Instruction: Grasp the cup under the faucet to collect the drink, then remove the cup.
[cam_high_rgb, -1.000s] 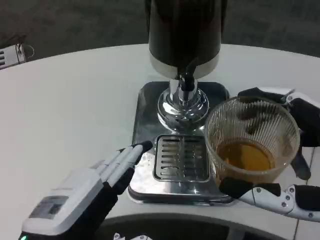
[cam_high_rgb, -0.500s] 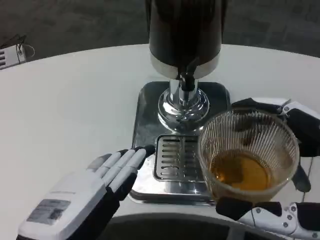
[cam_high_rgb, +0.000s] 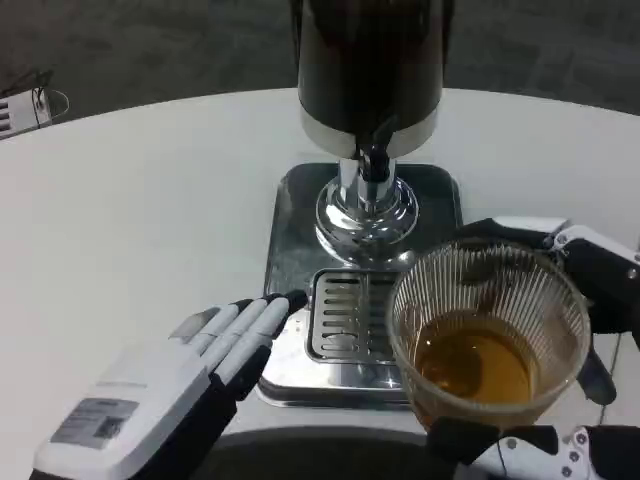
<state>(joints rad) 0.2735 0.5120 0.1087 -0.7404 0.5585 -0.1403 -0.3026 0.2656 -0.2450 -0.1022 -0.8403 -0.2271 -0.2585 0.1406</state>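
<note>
Head view: at lower right of the frame the right hand (cam_high_rgb: 575, 350) grasps the ribbed clear glass cup (cam_high_rgb: 487, 335) of amber drink, fingers wrapped around its sides, off the chrome drip tray (cam_high_rgb: 352, 320) and right of the black faucet (cam_high_rgb: 373, 160). The left hand (cam_high_rgb: 170, 385) is held in the air at lower left, fingers extended and holding nothing, fingertips at the tray's edge in the view.

You have a white table (cam_high_rgb: 130, 200) under everything, dark floor (cam_high_rgb: 150, 50) behind it, and a small white device (cam_high_rgb: 20, 112) at far left.
</note>
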